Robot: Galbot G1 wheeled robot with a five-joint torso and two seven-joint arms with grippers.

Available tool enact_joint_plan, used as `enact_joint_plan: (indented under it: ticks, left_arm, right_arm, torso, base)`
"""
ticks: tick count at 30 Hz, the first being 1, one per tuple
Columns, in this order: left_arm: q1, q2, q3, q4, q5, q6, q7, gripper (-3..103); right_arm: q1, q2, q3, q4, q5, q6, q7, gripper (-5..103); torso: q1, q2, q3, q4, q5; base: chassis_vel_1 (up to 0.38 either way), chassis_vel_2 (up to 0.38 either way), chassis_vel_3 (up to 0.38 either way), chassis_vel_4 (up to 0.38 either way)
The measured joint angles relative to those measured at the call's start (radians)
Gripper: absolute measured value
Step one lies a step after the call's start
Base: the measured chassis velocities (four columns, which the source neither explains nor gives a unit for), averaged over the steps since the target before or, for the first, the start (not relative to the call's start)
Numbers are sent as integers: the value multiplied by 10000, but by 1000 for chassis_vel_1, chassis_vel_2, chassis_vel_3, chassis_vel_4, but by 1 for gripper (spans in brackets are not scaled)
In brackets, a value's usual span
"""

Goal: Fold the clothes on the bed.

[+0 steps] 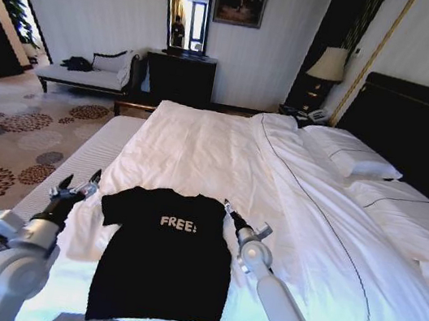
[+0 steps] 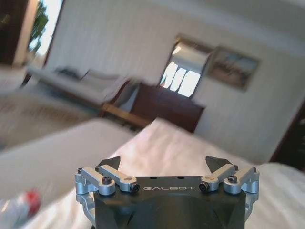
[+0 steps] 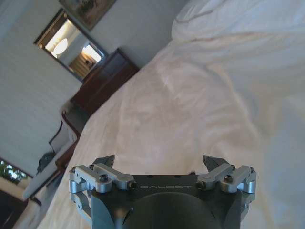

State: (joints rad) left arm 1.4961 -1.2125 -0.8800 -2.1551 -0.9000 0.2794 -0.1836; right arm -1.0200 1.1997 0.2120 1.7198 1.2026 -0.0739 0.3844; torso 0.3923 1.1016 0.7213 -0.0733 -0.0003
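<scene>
The clothes, a black T-shirt (image 1: 161, 259) with white "FREE!" lettering, lie flat and face up near the front edge of the bed (image 1: 224, 150), only the left sleeve spread. My left gripper (image 1: 80, 182) hovers open just beside the shirt's left sleeve, holding nothing. Close to the right shoulder, my right gripper (image 1: 244, 218) is open too and also empty. In the left wrist view the left gripper (image 2: 163, 163) has its jaws spread wide above the white bed (image 2: 181, 143). The right wrist view has the right gripper (image 3: 158, 161) spread above the white duvet (image 3: 190, 109).
Two white pillows (image 1: 355, 159) rest against the dark headboard (image 1: 425, 130) at the right. A bedside lamp (image 1: 327, 64), a dark dresser (image 1: 179, 76) under a mirror (image 1: 186, 11), and a chaise longue (image 1: 89, 75) stand at the back. Patterned carpet (image 1: 11, 143) lies left of the bed.
</scene>
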Motion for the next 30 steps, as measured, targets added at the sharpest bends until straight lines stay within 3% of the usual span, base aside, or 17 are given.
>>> enact_joint_plan:
  ticks: [5,11,23,30]
  left_arm:
    - [-1016,-234,947,1866,-556,708,-772,100]
    - [-1312,-579,1667,3173,-82,778,-603,100]
    - [-645,-756,1633,3218,-471,942,-415,100]
    - [-1432,-1037,2055,4110,-806,739,-287,100]
  right_arm:
    - [-486,-42,509,428,-66,5,37,100]
    - [-922,-68,920,783,-78,-9,125,100]
    - [-1393,-61,1227,1033,-317,-55,178,100]
    - [-1553,-146,1247,1102,-437,-93,289,100]
  torso:
    - [2,0,0,-2,2]
    - [2,0,0,-1,1]
    - [1,0,-1,1,4]
    - [1,0,-1,-2,4]
  base:
    - [0,0,0,0]
    - [0,0,0,0]
    - [0,0,0,0]
    - [0,0,0,0]
